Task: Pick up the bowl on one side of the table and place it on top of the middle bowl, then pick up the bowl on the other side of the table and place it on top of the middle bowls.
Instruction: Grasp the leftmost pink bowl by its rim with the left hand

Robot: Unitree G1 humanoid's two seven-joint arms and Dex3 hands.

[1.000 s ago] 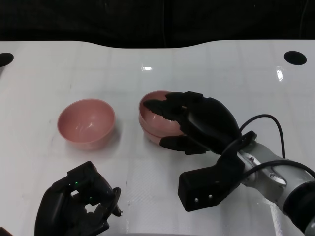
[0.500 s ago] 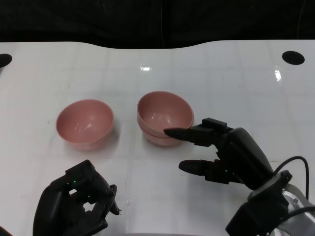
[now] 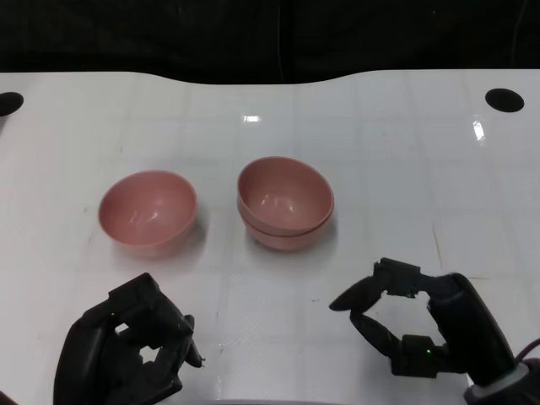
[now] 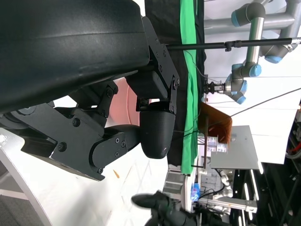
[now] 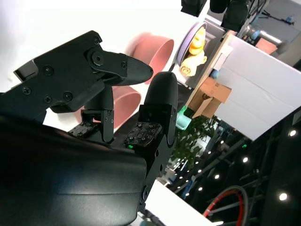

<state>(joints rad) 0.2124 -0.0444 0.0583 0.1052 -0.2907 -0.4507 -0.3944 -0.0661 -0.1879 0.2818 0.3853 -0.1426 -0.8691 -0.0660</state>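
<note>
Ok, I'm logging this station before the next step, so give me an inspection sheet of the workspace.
Surface: white table, dark holes at far corners.
Job's things: stacked pink bowls at middle, one nested in the other; single pink bowl on the robot's left, upright.
Clutter: nothing seen.
Hands: left hand curled, holding nothing; right hand fingers nearly closed, holding nothing.
Cables: nothing seen on the table.
Surroundings: green curtain, other robot arms.

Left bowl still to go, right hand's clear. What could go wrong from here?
1. The top bowl looks slightly tilted in the middle bowl; a third bowl may rock or slide off.
2. The left hand sits curled, near the left bowl; reaching without opening could shove it.
3. The right hand is nearly closed in front of the stack, possibly in the carry path.
</note>
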